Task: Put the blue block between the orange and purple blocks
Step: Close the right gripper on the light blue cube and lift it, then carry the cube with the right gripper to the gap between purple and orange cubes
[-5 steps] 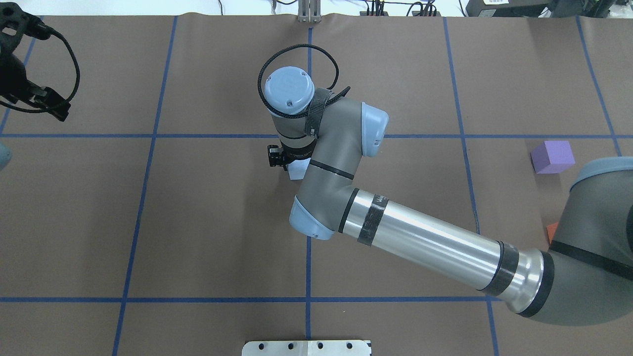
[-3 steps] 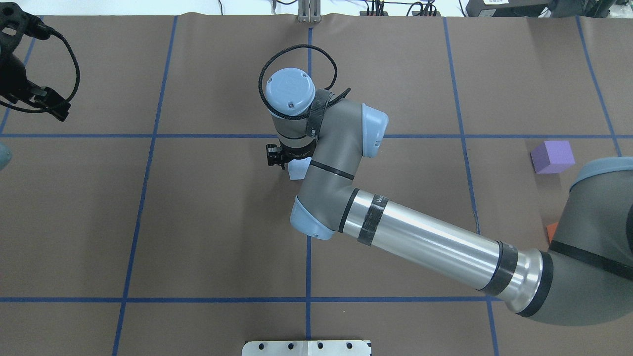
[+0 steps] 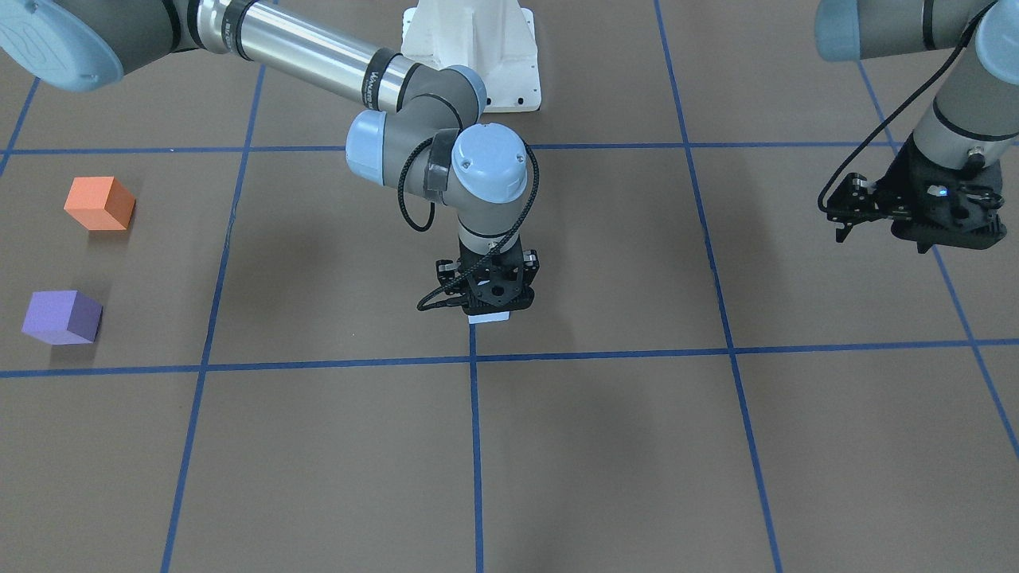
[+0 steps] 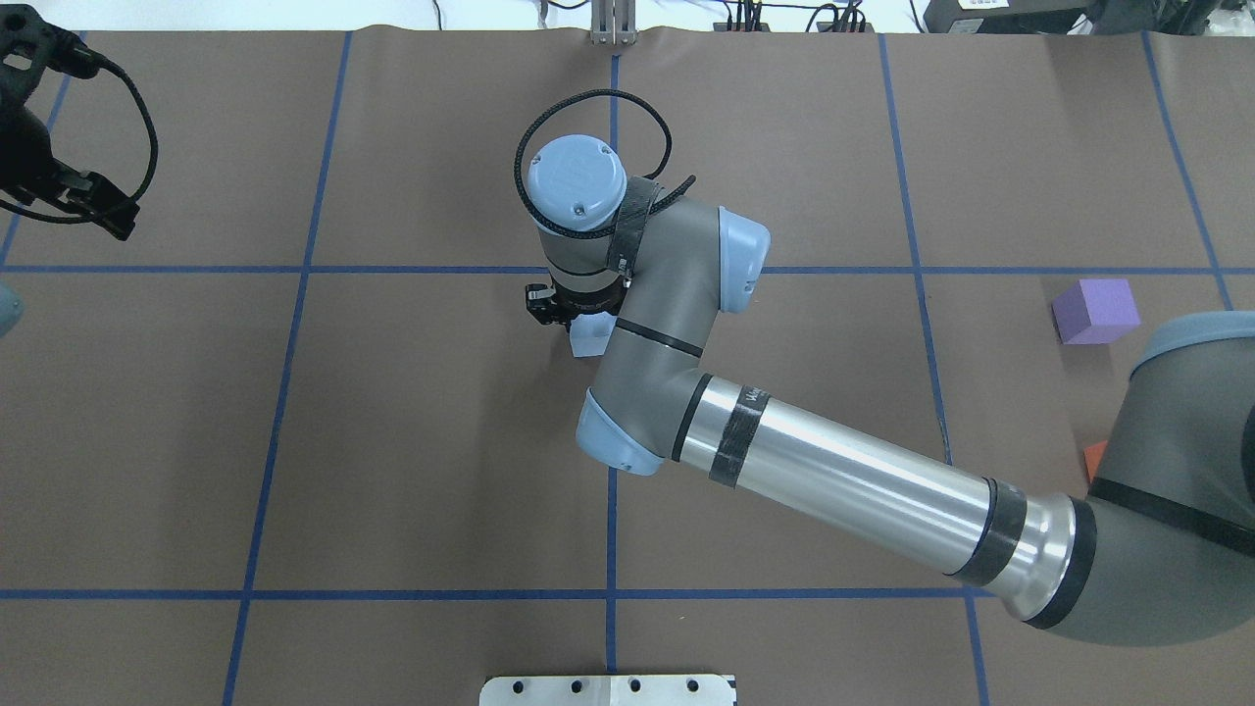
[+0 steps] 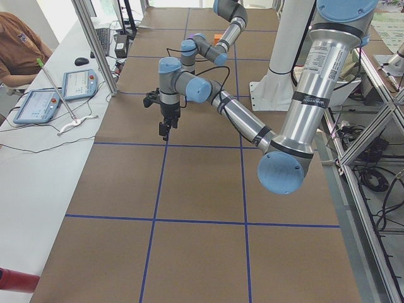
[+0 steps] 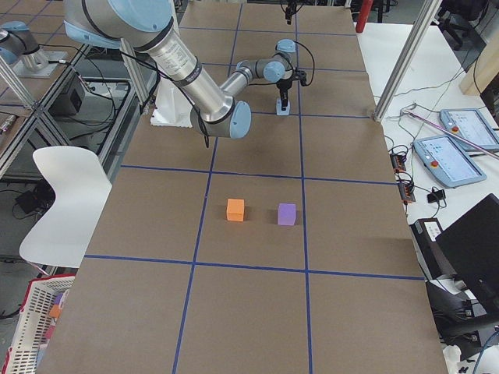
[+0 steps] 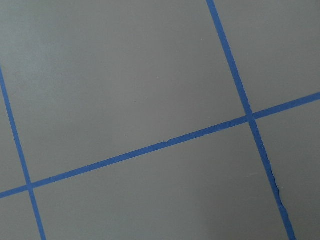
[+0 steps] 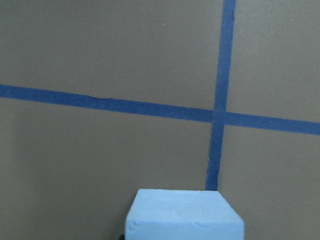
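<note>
Right end effector directly over blue block; cannot tell if clamped. Blue block well apart from purple block. Orange block near purple block. Risk: weak pinch, block slips mid-carry.

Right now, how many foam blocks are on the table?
3. The orange block and the purple block sit side by side, apart, on the robot's right; the blue block is mid-table beneath the right gripper. None seems hidden.

Bright, even overhead light; soft shadows, sharp focus throughout.
</note>
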Motion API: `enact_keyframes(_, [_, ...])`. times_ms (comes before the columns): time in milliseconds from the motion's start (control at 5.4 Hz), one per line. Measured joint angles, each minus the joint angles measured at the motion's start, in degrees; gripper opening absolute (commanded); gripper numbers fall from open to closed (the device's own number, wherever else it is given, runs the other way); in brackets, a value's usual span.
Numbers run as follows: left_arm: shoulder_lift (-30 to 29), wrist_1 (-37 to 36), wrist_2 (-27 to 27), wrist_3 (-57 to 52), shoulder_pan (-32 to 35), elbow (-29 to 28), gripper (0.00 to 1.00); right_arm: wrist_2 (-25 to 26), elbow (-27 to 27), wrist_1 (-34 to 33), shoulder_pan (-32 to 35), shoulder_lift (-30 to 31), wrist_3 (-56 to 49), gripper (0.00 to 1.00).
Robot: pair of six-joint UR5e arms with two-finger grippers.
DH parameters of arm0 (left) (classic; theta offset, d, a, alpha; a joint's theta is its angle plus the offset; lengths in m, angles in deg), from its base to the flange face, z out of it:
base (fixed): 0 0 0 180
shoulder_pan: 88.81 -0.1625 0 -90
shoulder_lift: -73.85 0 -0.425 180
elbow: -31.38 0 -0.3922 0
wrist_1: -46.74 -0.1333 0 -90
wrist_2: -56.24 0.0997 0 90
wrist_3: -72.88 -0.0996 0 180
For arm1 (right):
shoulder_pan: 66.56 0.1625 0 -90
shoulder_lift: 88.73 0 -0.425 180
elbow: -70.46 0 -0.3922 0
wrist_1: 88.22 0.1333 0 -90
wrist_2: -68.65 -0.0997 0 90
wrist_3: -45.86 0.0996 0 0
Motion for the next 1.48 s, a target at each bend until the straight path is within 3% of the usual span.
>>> enact_keyframes(185, [0.03, -0.02, -0.07, -0.01, 0.00, 0.00, 1.00, 0.08, 2.68, -1.14, 0.67, -0.04, 0.46, 0.00])
enact_keyframes(556, [0.09, -0.09, -0.26, -0.07, 0.06, 0.07, 1.00, -0.11, 16.85, -16.26, 3.90, 0.78, -0.13, 0.00])
enact_keyframes(741, [0.09, -0.10, -0.27, -0.07, 0.06, 0.08, 1.00, -0.50, 26.57, -25.34, 6.55, 4.67, -2.91, 0.00])
enact_keyframes(926, [0.13, -0.14, -0.28, -0.07, 0.06, 0.12, 1.00, -1.26, 34.54, -29.71, 9.65, 10.91, -6.71, 0.00])
enact_keyframes(1296, [0.17, -0.19, -0.28, -0.07, 0.07, 0.17, 1.00, -5.02, 45.52, -31.38, 16.70, 24.27, -15.17, 0.00])
enact_keyframes(1481, [0.18, -0.19, -0.28, -0.05, 0.07, 0.21, 1.00, -7.64, 48.35, -31.08, 19.46, 29.74, -20.45, 0.00])
